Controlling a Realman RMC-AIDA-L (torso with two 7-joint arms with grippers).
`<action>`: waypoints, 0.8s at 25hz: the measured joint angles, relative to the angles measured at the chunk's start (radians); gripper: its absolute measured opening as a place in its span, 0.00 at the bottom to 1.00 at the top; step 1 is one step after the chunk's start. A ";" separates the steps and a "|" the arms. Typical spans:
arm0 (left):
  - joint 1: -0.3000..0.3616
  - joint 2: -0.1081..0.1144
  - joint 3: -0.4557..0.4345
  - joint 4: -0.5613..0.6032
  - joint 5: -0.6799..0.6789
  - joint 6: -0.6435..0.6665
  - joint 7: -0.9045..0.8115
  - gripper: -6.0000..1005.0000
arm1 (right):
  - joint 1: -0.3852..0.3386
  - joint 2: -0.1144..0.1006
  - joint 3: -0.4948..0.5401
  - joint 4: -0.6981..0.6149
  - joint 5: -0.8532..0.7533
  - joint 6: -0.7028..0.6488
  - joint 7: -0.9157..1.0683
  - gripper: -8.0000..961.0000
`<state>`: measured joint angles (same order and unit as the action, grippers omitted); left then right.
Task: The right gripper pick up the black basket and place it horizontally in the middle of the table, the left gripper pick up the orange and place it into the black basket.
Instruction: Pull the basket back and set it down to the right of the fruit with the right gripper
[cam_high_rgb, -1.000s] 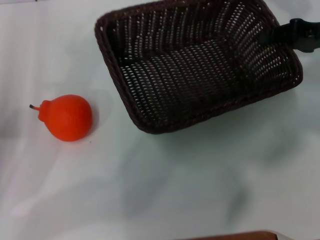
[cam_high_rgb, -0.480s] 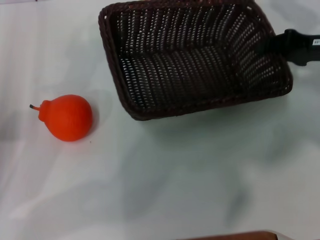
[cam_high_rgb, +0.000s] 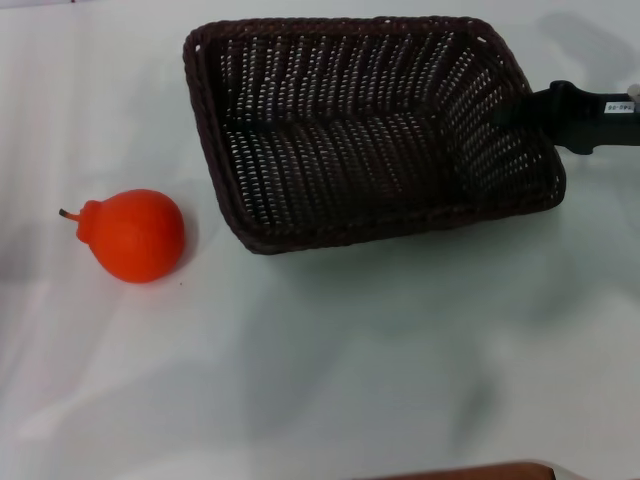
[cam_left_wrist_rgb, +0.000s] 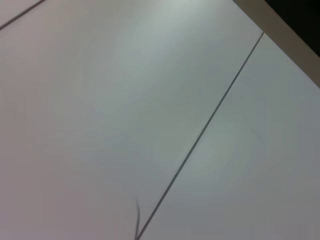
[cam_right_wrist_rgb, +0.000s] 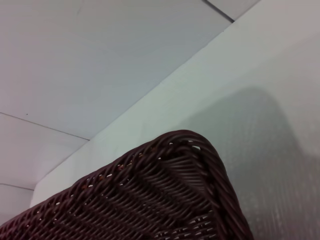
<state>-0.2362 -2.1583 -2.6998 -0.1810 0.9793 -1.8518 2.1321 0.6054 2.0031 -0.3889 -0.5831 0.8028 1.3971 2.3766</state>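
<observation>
The black basket (cam_high_rgb: 370, 125), a large dark woven wicker one, hangs tilted over the far middle of the white table (cam_high_rgb: 330, 360), its open side facing me. My right gripper (cam_high_rgb: 528, 108) comes in from the right edge and is shut on the basket's right rim. The right wrist view shows a corner of the basket's braided rim (cam_right_wrist_rgb: 165, 195) close up. The orange (cam_high_rgb: 133, 235), red-orange with a short dark stem, sits on the table at the left, apart from the basket. My left gripper is out of view; its wrist view shows only a pale panelled surface.
A brown edge (cam_high_rgb: 470, 470) shows at the bottom of the head view. The basket's shadow falls on the table in front of it.
The basket has swung in my right gripper, turning toward level with its long side across the table, and moved slightly left. The orange has not moved.
</observation>
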 joint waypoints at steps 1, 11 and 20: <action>0.000 0.000 0.000 0.000 0.000 0.000 0.000 0.73 | 0.000 0.002 0.000 0.000 0.004 -0.002 0.000 0.21; 0.008 0.000 0.000 0.000 0.001 0.012 0.000 0.72 | -0.029 0.006 0.000 0.016 0.095 -0.036 -0.001 0.22; 0.005 0.001 0.000 0.000 0.001 0.035 0.000 0.72 | -0.027 0.006 -0.012 0.028 0.089 -0.028 0.000 0.55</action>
<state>-0.2316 -2.1572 -2.6998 -0.1810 0.9803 -1.8169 2.1322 0.5780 2.0088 -0.4010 -0.5552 0.8916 1.3688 2.3762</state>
